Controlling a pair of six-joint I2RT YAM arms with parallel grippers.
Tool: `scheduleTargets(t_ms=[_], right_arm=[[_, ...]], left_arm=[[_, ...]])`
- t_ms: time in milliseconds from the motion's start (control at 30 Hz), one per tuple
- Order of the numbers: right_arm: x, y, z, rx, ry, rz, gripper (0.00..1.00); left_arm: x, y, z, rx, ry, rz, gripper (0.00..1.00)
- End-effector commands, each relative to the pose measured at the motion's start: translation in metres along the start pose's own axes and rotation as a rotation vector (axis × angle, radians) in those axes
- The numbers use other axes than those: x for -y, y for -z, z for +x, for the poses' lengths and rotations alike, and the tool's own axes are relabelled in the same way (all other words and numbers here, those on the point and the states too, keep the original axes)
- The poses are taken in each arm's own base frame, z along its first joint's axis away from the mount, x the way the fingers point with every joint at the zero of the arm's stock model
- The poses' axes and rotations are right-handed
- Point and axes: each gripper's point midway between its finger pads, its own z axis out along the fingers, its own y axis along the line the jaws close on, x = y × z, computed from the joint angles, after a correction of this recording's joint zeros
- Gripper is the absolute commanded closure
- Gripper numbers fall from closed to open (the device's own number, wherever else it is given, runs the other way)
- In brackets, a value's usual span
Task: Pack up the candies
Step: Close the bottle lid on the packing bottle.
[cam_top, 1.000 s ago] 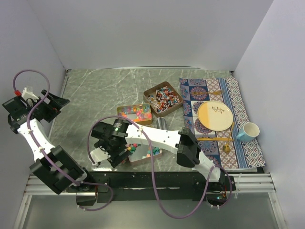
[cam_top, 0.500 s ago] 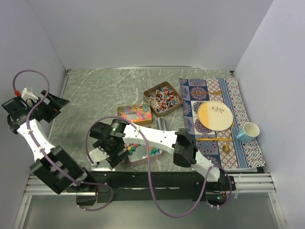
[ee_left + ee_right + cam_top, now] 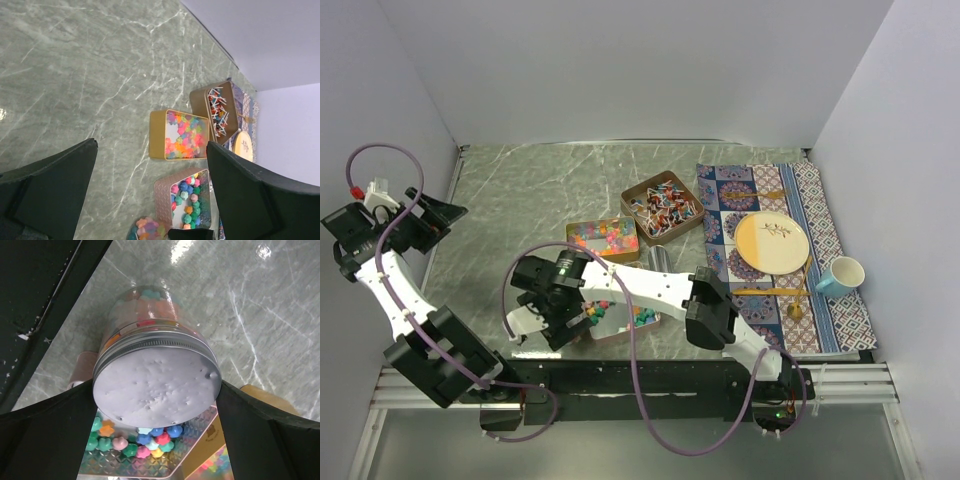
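Currently the right pincer (image 3: 157, 386) is open around the silver lid of the small clear glass jar (image 3: 142, 310). Whether the jar rests on the grey marble tabletop (image 3: 520, 190) cannot be told. Multicoloured star-shaped candies (image 3: 145, 440) show inside the jar and fill the embossed silver tin (image 3: 130, 465) just beside it. Beyond stand the pastel-filled bronze tin (image 3: 603, 237) and the farthest bronze tin (image 3: 662, 207) of twist-wrapped pieces. The left pincer (image 3: 152, 150), well apart, is spread wide and empty.

Risk: the smooth round lid may slip between the fingers. The jar would then tip onto the nearest tin and scatter sweets.
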Motion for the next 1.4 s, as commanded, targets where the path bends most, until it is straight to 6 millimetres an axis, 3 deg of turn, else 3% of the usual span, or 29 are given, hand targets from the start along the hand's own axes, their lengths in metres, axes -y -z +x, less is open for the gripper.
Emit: scheduleTargets(t_ms=[0, 367, 700, 900, 1100, 1367], right_arm=[[0.007, 0.028, -0.011, 0.062, -0.066, 0.069, 0.00], [0.009, 0.043, 0.003, -0.013, -0.131, 0.112, 0.00], [0.011, 0.059, -0.012, 0.049, -0.190, 0.147, 0.00], [0.009, 0.047, -0.018, 0.045, -0.181, 0.129, 0.00], [-0.005, 0.027, -0.014, -0.027, -0.155, 0.066, 0.00], [0.001, 0.011, -0.025, 0.025, -0.209, 0.083, 0.00]], left_arm=[[0.028, 0.008, -0.022, 0.055, -0.080, 0.092, 0.03], [0.029, 0.008, -0.020, 0.058, -0.106, 0.110, 0.03], [0.033, 0.008, -0.022, 0.067, -0.133, 0.142, 0.03], [0.032, 0.007, -0.023, 0.072, -0.126, 0.145, 0.03], [0.033, 0.007, -0.023, 0.069, -0.134, 0.149, 0.03], [0.030, 0.010, -0.019, 0.062, -0.076, 0.179, 0.03]])
